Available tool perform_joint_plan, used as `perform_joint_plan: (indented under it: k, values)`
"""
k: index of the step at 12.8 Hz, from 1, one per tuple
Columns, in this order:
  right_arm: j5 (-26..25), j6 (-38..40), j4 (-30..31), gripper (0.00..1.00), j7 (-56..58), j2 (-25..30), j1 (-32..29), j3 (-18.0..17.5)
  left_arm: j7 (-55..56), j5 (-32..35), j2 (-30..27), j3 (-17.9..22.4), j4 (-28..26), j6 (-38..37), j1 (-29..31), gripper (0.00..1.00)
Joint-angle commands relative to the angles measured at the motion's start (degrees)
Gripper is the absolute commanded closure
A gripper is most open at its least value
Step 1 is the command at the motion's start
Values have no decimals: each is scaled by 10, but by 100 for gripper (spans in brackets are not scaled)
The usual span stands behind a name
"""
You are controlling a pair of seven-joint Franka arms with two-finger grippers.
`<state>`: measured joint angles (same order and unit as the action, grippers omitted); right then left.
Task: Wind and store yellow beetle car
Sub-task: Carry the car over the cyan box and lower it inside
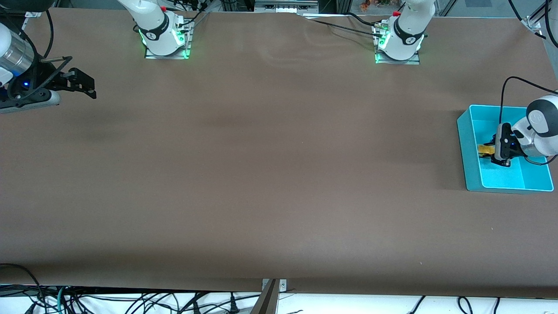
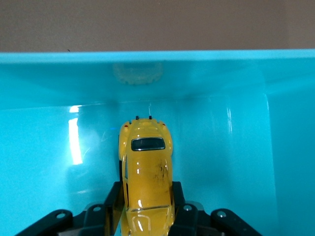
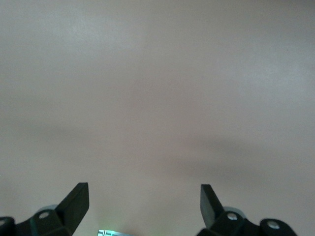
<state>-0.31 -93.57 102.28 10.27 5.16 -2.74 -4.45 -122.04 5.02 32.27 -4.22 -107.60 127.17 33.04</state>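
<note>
The yellow beetle car [image 2: 146,172] is a small rounded toy with dark windows. My left gripper [image 2: 146,199] is shut on its sides and holds it inside the turquoise bin [image 2: 206,78], close to the bin's wall. From the front, the left gripper [image 1: 491,152] and the yellow beetle car [image 1: 484,149] are over the bin [image 1: 468,148] at the left arm's end of the table. Whether the car touches the bin's floor I cannot tell. My right gripper [image 1: 89,87] waits open and empty at the right arm's end, and the right gripper [image 3: 144,194] has bare brown table beneath it.
The brown table [image 1: 270,174] spreads wide between the two arms. Both arm bases [image 1: 165,39] stand at the table's two short ends. Cables [image 1: 130,303] hang below the table's near edge.
</note>
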Motion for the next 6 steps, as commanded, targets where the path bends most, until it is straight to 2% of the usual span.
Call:
perform_joint_plan:
  k: [1, 4, 6]
  values:
    - [30, 1, -8, 0, -2, 6, -2, 6, -8, 14, -12, 4, -11, 0, 1, 0]
    - [42, -7, -7, 0, -24, 15, -1, 6, 3, 7, -50, 4, 7, -81, 1, 0]
    - [42, -5, -8, 0, -32, 16, -1, 5, 49, 7, -72, 4, 25, -128, 1, 0]
